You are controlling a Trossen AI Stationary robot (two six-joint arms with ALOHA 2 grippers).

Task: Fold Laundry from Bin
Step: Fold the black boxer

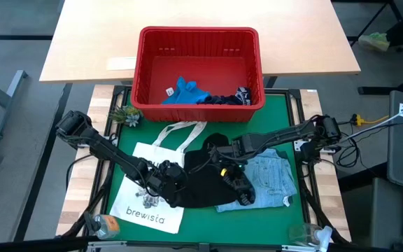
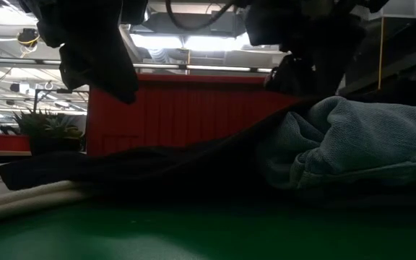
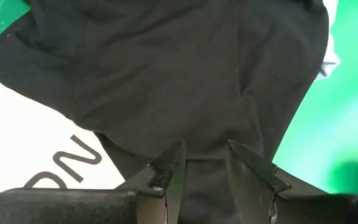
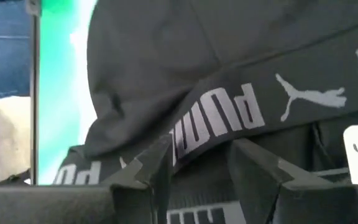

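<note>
Both grippers — left (image 1: 161, 178), right (image 1: 238, 183) — are partly open above the black garment (image 1: 205, 183) lying on the green mat (image 1: 285, 112), partly over the denim shirt (image 1: 271, 178). It looks like the spreading step — next, pull it flat before folding; more laundry waits in the red bin (image 1: 145, 70).

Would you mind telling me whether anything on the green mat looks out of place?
The black garment lies half across the white "brewista" tote bag, and the light blue denim shirt is crumpled beside it.

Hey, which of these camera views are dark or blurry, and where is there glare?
Low view: backlit, ceiling lights glare, the dark garment and red bin sit in shadow, foreground mat blurred. High view: evenly lit. Left wrist view: dim, the garment shows little detail. Right wrist view: waistband lettering soft.
</note>
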